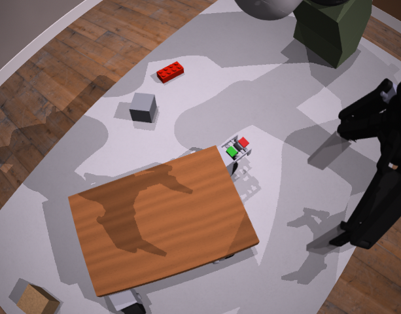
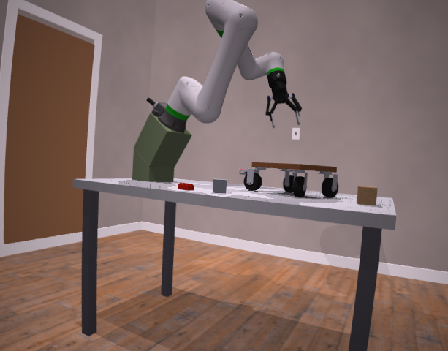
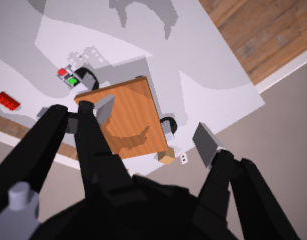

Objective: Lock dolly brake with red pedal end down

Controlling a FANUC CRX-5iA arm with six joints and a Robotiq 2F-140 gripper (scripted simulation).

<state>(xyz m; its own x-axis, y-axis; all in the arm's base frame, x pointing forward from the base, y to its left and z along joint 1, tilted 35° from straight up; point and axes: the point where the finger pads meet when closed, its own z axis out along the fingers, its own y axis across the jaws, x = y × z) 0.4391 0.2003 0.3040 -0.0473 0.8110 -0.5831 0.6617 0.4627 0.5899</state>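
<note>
Here the dolly (image 2: pixel 294 166) sits on the grey table (image 2: pixel 231 205), gripper (image 2: pixel 284 120) overhead, jaws apart.

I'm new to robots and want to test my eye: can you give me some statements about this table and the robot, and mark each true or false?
1. The gripper hangs in the air above the dolly, touching nothing. True.
2. The gripper holds the red brick. False: the brick lies on the table, and the gripper's fingers, partly open, hold nothing.
3. The pedal at the dolly's corner has a green end and a red end. True.
4. The dolly is tipped on its side. False: it stands on its wheels, board on top.
5. The grey cube sits on the dolly's board. False: it stands on the table, near the brick.
</note>
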